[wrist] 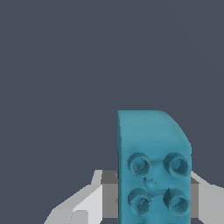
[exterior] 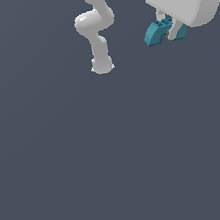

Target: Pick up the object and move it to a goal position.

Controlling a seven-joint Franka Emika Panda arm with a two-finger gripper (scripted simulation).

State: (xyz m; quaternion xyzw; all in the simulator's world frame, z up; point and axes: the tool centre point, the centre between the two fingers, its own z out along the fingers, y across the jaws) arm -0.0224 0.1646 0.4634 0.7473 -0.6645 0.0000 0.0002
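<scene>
Small teal-blue studded arch block (exterior: 158, 31) carried aloft.
The white pincer (exterior: 169, 31) is clamped on it; it should travel smoothly, keeping grip until at goal.

Plain dark slate-grey floor (exterior: 117, 171) fills both views, flat and uniform, even soft light, faint gradient only.
</scene>
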